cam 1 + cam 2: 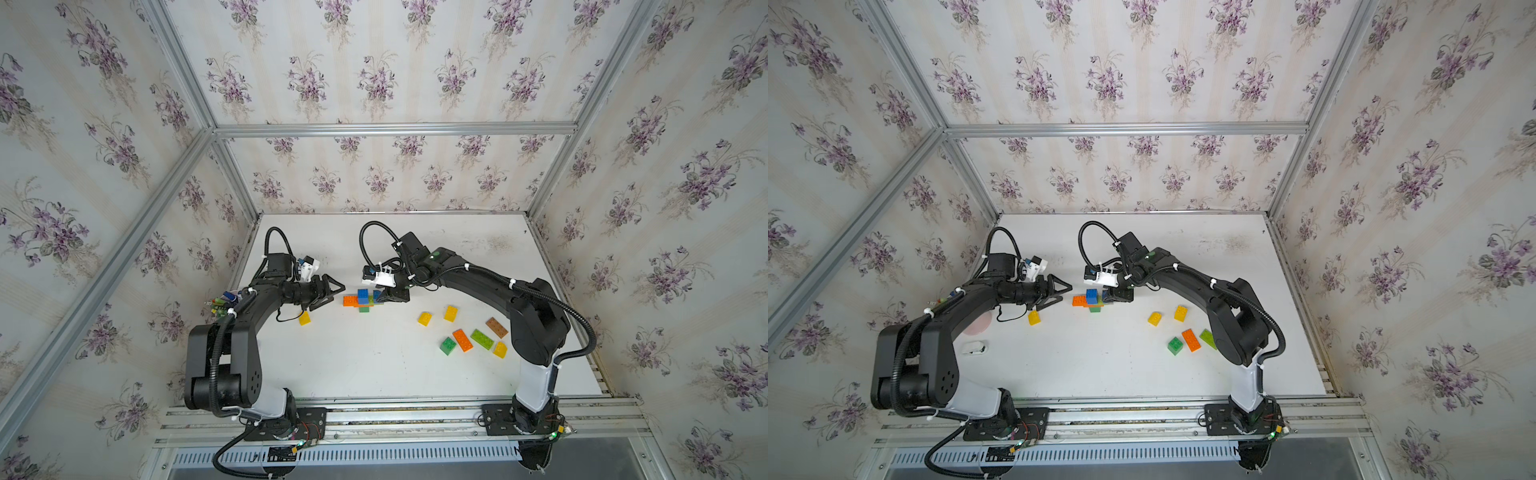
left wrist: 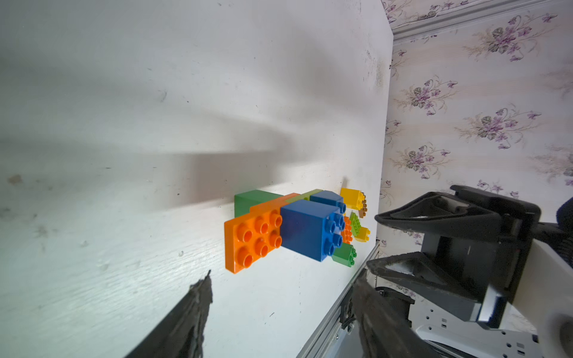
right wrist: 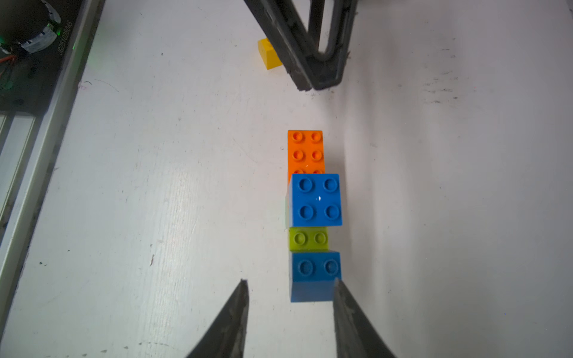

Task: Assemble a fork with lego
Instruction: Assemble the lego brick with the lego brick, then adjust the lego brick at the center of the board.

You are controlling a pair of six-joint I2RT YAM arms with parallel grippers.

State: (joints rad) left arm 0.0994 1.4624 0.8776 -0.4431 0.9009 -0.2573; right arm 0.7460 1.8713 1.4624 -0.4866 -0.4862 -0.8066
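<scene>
Both top views show a scuffed white worktop [image 1: 374,365] walled with violet-flowered wallpaper [image 1: 374,83], the joined lego bricks [image 1: 360,300] lying mid-worktop between the two arms. Right wrist view alone shows the lime brick [image 3: 308,238] between two blue ones. Left pincer [image 1: 330,293] reaches level, spread and empty; right pincer [image 3: 290,283] is angled down, spread, hovering over the end blue brick [image 3: 314,276].

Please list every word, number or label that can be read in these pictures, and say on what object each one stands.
Printed code, at the edge of the black base plate in the right wrist view: too blurred to read.
Studs of the blue brick and the other bricks: no legible marking.
Elsewhere: no text visible.
</scene>
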